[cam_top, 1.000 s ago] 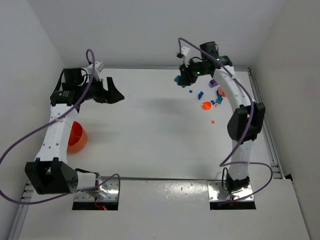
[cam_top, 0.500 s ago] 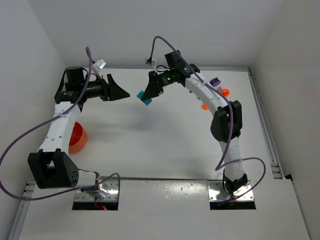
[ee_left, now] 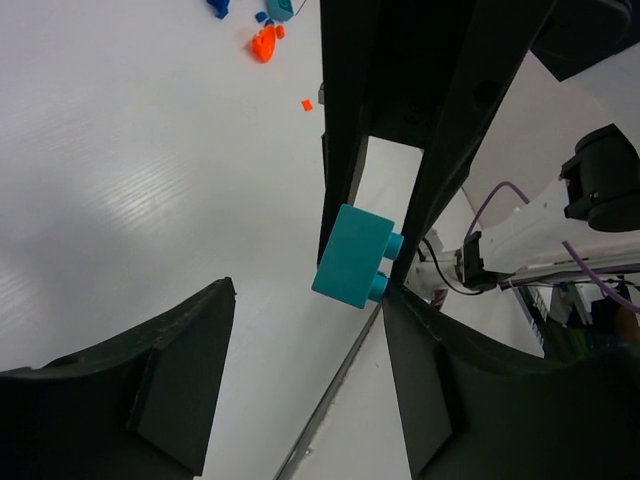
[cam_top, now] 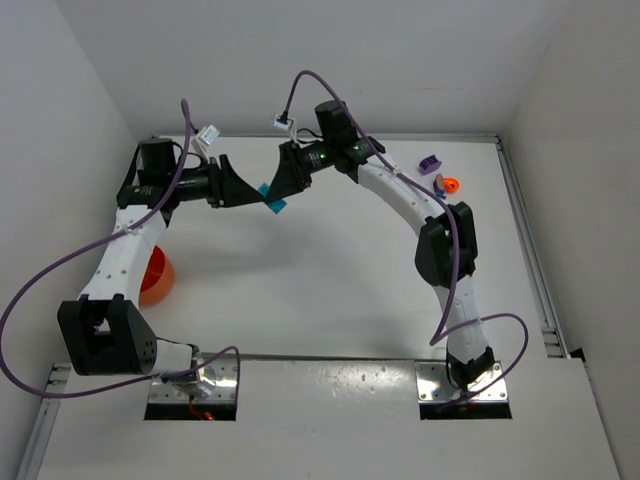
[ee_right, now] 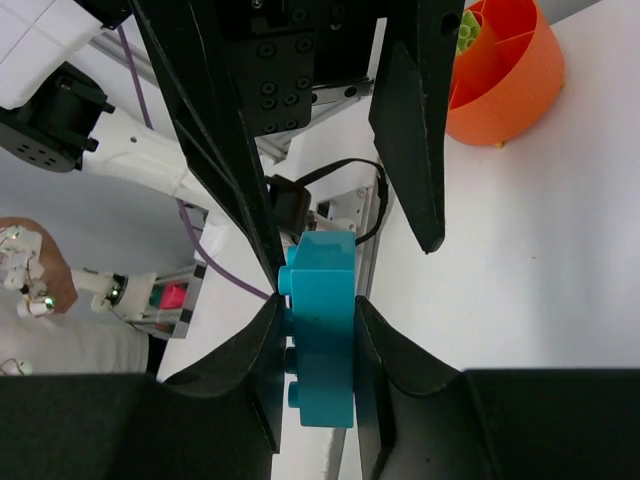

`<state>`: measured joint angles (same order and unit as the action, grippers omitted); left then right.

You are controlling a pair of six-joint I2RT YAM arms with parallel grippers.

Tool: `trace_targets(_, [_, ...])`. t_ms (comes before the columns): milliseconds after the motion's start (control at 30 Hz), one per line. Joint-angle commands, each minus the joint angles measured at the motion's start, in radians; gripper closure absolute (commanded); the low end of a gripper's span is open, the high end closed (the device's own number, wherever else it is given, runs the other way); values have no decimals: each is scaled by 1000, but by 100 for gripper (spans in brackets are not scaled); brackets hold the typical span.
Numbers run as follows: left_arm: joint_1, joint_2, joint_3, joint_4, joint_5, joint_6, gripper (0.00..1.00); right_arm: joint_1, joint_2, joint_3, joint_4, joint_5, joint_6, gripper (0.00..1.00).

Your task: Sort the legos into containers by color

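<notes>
My right gripper [cam_top: 279,193] is shut on a cyan lego brick [cam_top: 271,198] and holds it in the air at the back middle of the table. In the right wrist view the brick [ee_right: 320,335] is clamped between my own fingers [ee_right: 250,370]. My left gripper [cam_top: 243,188] is open and faces it, fingertips right at the brick. In the left wrist view the brick [ee_left: 352,255] hangs just beyond my open left gripper [ee_left: 308,292], close to one fingertip. The orange bowl [cam_top: 157,277] sits at the left; the right wrist view shows its rim [ee_right: 520,100] and dividers.
Loose legos lie at the back right: a purple one [cam_top: 430,163] and an orange one [cam_top: 448,184]. The left wrist view shows orange bits [ee_left: 264,42], a small orange piece [ee_left: 307,103] and blue bits [ee_left: 218,8] far off. A green bit [ee_right: 467,30] lies in the bowl.
The right arm swung left from the lego pile, carrying the cyan brick up to the left gripper. The left gripper turned and reached right toward it.
</notes>
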<state>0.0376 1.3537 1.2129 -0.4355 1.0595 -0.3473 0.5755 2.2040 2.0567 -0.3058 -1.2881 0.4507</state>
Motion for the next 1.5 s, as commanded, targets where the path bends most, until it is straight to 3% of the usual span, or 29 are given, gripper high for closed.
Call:
trace_targets(0, [-11,4,7,63,56,-12,34,24,8,0,79,-59,37,83])
trace_targets(267, [-11,4,-2,148,144,-96,70,24,17,-9,79,-59,37,83])
trace_targets(400, [-11,13,-3,182,181,-136,81,24,26,0,88,-59,37,79])
trace_targets(433, [-11,13,-3,182,181,-136,84,24,26,0,88,-59,37,76])
trace_targets(500, [-11,13,-3,182,181,-136,94,24,26,0,76,-50,37,61])
trace_targets(633, [46,-16,-3,118,133,-89,95,0,-6,-10,-5,1,-51,34])
trace_targets(667, [63,-30,7,85,87,-59,96,-12,-15,-10,-72,28,-120,31])
trace_targets(700, [82,-30,22,34,56,-15,96,-25,-35,28,-271,70,-217,26])
trace_targets(733, [102,-30,40,-20,22,31,97,-25,-46,39,-361,125,-319,25])
trace_targets(767, [138,-39,75,-117,-48,115,97,-25,-59,39,-427,242,-484,23])
trace_targets(833, [172,-39,120,-221,-169,195,100,-25,-98,16,-518,385,-558,22])
trace_targets(967, [254,-50,177,-367,-531,327,100,-86,-161,-78,-541,535,-627,22])
trace_targets(1000, [268,-66,177,-367,-687,344,100,-95,-161,-87,-541,555,-638,22])
trace_targets(1133, [340,-96,157,-376,-984,353,100,-143,-181,-131,-555,616,-665,22])
trace_targets(1233, [403,-105,129,-385,-1075,366,100,-167,-172,-141,-564,616,-676,22])
trace_targets(1467, [443,-105,41,-339,-1086,338,100,-200,-112,-69,-596,627,-676,22])
